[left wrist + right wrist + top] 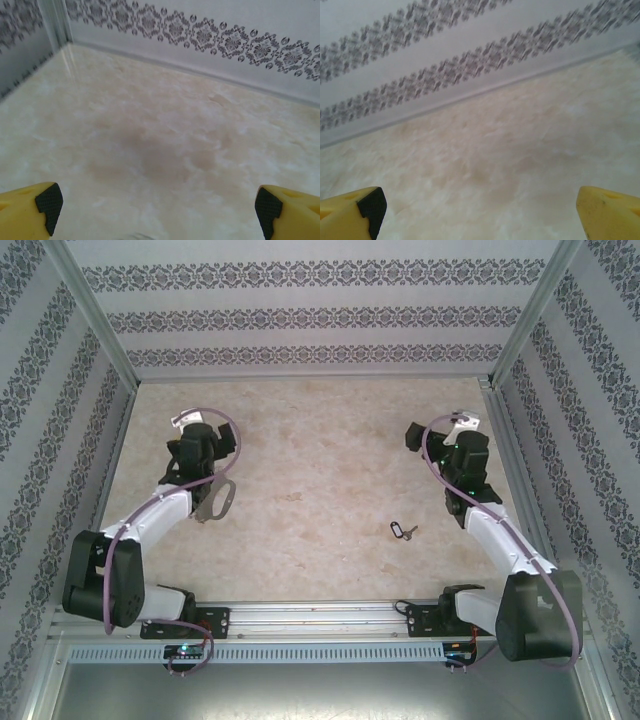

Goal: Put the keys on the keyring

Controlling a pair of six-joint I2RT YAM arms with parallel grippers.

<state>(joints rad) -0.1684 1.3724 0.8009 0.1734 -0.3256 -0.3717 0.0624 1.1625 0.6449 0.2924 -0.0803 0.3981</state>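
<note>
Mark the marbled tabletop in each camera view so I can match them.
Top external: the marbled tabletop lies in the middle, between the two arms.
Left wrist: it takes the lower and middle part, running back to the wall.
Right wrist: it takes the lower right, its far edge slanting.
Shared landmark: the patterned wall along that far edge.

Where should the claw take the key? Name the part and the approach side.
Probably the dark head of the key, from straight above with the right claw: it lies flat on the table, so nothing offers a side grip, and the head looks its widest part.
</note>
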